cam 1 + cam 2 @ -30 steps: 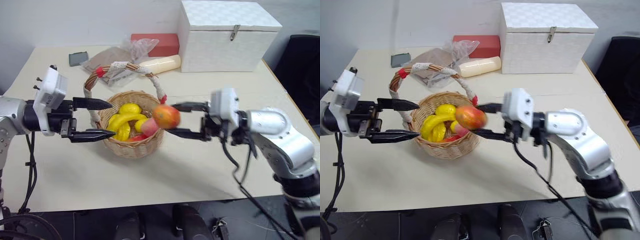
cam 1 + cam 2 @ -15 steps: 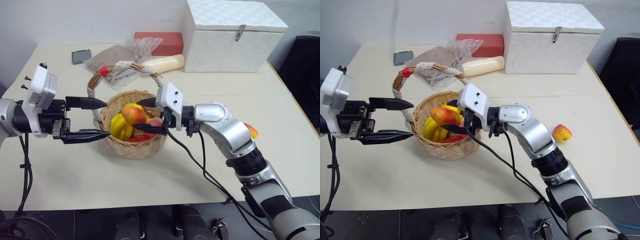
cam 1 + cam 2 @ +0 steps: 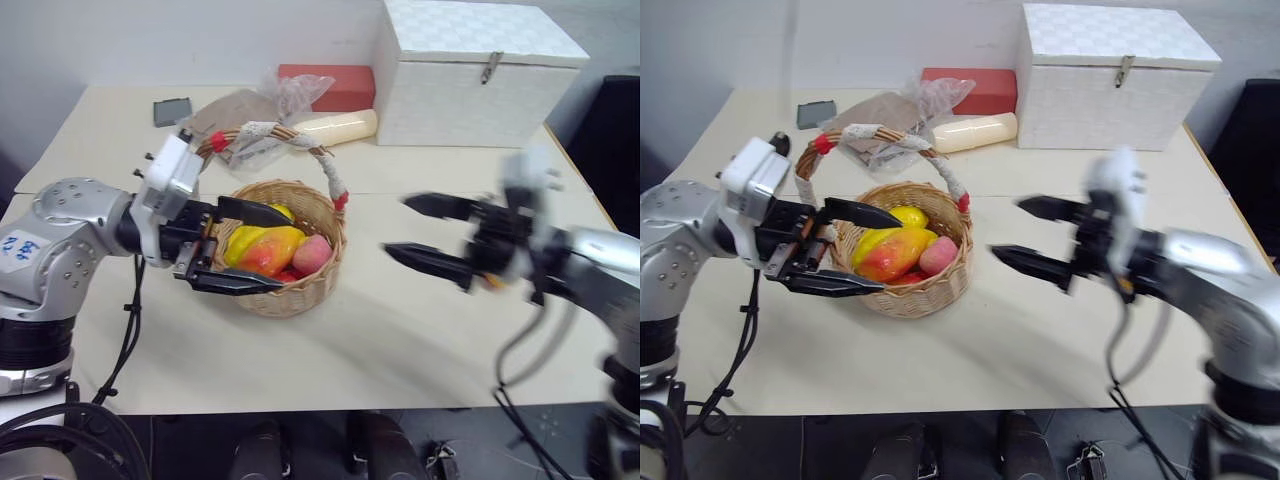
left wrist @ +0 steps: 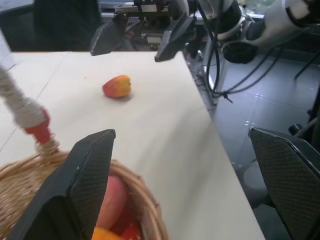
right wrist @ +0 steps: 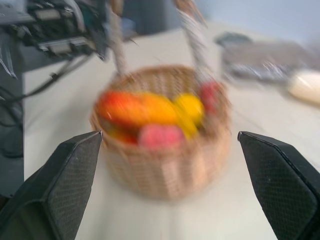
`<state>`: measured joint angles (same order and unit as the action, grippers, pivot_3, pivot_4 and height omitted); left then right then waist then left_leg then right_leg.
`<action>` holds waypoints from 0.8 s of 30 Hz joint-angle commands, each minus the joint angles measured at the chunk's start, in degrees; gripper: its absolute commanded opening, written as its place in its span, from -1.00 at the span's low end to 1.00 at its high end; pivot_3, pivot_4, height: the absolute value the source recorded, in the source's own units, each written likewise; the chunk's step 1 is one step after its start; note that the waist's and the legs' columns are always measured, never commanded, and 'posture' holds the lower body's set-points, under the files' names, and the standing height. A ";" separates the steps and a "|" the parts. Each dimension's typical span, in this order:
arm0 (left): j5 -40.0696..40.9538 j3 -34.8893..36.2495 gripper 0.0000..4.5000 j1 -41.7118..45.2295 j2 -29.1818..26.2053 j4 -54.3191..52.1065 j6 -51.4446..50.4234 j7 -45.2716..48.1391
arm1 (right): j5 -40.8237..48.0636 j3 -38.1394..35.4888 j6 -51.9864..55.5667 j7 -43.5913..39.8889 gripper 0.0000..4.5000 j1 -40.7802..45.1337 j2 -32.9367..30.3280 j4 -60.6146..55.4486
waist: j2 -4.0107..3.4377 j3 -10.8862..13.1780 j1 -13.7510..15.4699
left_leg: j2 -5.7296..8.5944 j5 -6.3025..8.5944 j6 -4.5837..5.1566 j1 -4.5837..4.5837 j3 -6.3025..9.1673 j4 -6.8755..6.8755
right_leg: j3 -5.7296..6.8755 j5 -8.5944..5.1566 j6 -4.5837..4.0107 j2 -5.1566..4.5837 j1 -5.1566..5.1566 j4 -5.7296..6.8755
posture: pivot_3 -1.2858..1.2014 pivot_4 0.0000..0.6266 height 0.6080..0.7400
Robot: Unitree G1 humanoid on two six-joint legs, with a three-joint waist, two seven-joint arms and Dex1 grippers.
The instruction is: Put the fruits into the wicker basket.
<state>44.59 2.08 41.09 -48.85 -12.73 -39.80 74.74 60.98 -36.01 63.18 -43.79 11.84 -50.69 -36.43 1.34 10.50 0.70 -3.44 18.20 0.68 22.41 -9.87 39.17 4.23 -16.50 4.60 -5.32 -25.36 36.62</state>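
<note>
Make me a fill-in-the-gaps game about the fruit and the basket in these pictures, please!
1. The orange-yellow mango lies inside the wicker ____.
2. The small red-and-yellow fruit lies on the ____, not in the basket.
3. The right hand holds nothing, and its fingers are ____.
4. The pink peach in the basket lies right next to the ____.

Missing words: basket; table; open; mango
</note>
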 commanded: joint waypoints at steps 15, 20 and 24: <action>-4.65 -4.23 1.00 6.99 7.63 3.51 4.17 0.68 | -26.75 -0.30 -15.16 13.91 0.98 -14.51 10.09 14.32 | 0.03 -0.04 -2.02 | -0.19 0.07 0.11 -0.94 0.01 -0.13 | -0.39 0.24 0.19 0.03 1.11 -0.52 | 0.03 -0.52 1.00; -5.27 -4.05 1.00 5.94 6.43 2.14 4.00 0.79 | -31.94 7.11 -19.51 21.12 0.98 -2.47 16.02 27.24 | 0.01 -0.02 -2.34 | -0.15 0.05 0.08 -0.73 -0.15 -0.09 | -0.36 0.24 0.23 0.11 0.85 -0.51 | 0.03 -0.52 1.00; -5.50 -3.52 1.00 6.22 5.65 2.60 3.94 0.91 | -34.78 10.43 -22.02 23.28 0.98 2.74 18.53 34.26 | -0.11 0.05 -2.23 | -0.15 0.05 0.07 -0.73 -0.20 -0.10 | -0.41 0.25 0.26 0.18 0.82 -0.51 | 0.03 -0.52 1.00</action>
<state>38.94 -2.83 46.63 -42.63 -8.81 -36.25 75.50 27.85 -25.87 43.57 -21.83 13.13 -32.26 -3.85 1.24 10.55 -1.54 -3.61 18.24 0.75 21.68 -10.06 39.07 3.83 -16.25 4.86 -5.12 -24.54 36.10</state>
